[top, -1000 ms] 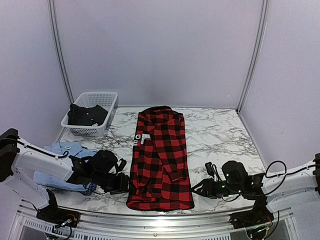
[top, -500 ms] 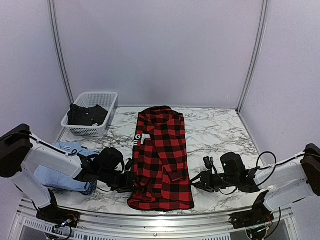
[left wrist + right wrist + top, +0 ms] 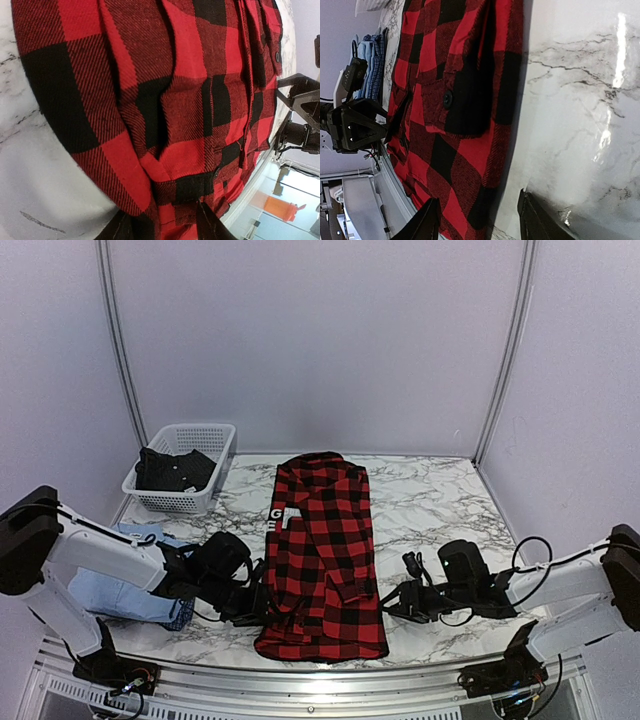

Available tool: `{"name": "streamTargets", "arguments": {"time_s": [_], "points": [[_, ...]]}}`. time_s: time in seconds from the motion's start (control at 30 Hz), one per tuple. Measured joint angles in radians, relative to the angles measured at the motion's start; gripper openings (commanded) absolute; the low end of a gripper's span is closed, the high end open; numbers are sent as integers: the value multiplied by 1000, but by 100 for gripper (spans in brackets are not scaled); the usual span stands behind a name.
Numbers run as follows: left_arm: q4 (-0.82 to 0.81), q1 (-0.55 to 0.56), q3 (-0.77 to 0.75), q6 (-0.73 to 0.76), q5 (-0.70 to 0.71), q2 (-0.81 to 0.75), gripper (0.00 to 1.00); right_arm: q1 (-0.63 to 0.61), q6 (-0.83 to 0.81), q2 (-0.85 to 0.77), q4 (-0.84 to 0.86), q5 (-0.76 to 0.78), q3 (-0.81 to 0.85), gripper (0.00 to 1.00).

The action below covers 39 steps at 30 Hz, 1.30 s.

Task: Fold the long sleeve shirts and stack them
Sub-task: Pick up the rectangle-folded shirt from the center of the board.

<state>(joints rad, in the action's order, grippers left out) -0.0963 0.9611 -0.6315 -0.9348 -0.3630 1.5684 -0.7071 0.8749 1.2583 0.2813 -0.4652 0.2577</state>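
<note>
On veined marble table (image 3: 440,500) | twill-woven checked flannel shirt (image 3: 320,550), long rectangle

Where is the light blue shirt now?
In the top view, the light blue shirt lies at the near left corner of the table, left of the red flannel shirt and nearer than the white basket.

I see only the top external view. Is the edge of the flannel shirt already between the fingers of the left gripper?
Observer: Yes. The left wrist view shows the flannel shirt edge filling the gap between the left gripper fingers; whether they pinch it, I cannot tell.
Operator: And the right gripper?
Observer: Open; the shirt's edge and bare marble table lie between its fingers.
Operator: Anything near it?
Observer: A sleeve cuff with a black button.
</note>
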Motion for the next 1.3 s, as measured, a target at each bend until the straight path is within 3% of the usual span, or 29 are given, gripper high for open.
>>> {"name": "streamTargets", "arguments": {"time_s": [0.27,0.6,0.87,1.13,1.3], "points": [[76,0,-9,13,0,-31,53,5,-47,-2,-55,-59,12,53],[61,0,-15,7,-41,-4,46,5,-43,-10,-41,-123,-11,54],[-6,0,-11,-27,-83,38,31,3,-23,-15,-16,-124,-27,53],[-43,2,-2,-65,-81,54,8,10,28,49,77,-85,-10,53],[-43,2,3,-77,-72,52,1,10,49,62,99,-63,-2,53]]}}
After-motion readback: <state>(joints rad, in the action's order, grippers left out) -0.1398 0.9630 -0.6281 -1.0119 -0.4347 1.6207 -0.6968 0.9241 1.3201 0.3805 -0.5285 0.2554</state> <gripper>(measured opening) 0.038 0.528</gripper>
